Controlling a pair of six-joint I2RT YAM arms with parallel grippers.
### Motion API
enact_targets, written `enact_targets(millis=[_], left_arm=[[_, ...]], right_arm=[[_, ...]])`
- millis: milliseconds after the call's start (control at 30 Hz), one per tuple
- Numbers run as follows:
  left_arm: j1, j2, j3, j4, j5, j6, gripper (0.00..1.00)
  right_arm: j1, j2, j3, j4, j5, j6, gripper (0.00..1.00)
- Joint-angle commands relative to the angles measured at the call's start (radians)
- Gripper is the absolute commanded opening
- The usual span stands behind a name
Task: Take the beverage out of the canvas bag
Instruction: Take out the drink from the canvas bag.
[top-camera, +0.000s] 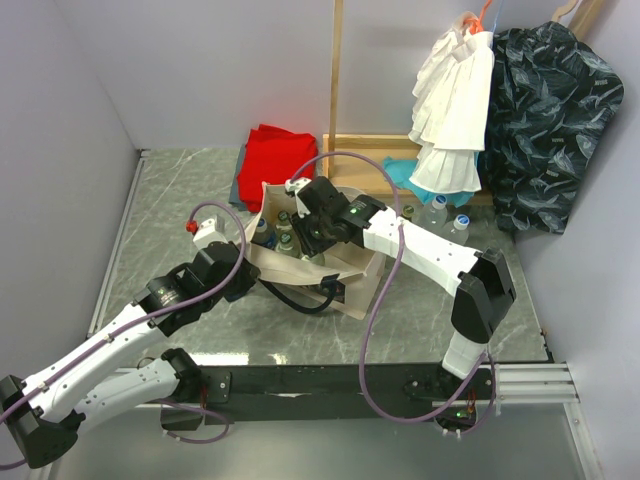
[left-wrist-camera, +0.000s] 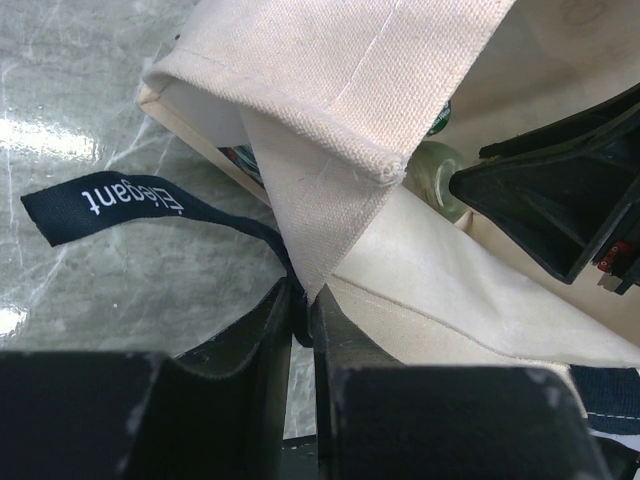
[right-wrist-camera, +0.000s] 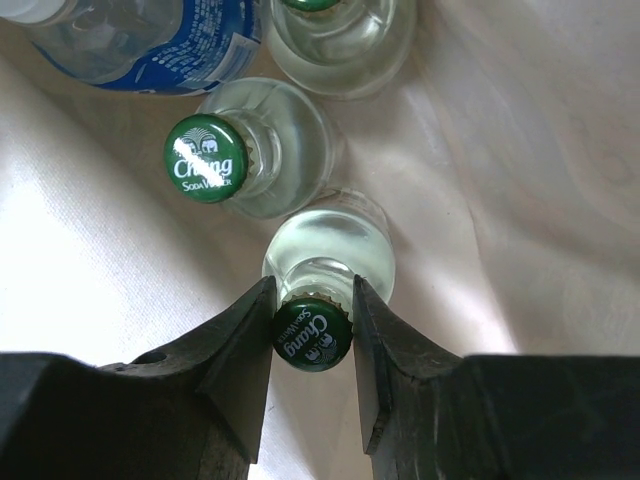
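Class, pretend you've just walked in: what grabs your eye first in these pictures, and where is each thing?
The right gripper clamps a green-capped bottle standing among others inside the canvas bag. The left gripper pinches the bag's fabric at its left side. Behind the bag, a bright red cloth lies on the table.

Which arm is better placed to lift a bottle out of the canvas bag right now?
Right. The right claw is inside the canvas bag, shut on the green cap of a glass bottle. The left claw pinches the bag's fabric from outside, probably steadying it.
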Motion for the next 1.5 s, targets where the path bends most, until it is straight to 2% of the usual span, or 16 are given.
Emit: enact_targets(millis=[0,467,1467], left_arm=[[-0.009,0.000,-0.012,-0.030,0.007,0.009,0.17],[-0.009,-0.011,-0.015,-0.028,0.004,0.009,0.17],[-0.009,0.012,0.003,-0.013,0.008,0.024,0.17]], right_arm=[[-0.002,-0.049,-0.009,0.038,0.049,0.001,0.00],[-0.003,-0.110,0.023,0.071,0.109,-0.002,0.00],[-0.003,-0.149,0.219,-0.012,0.173,-0.034,0.00]])
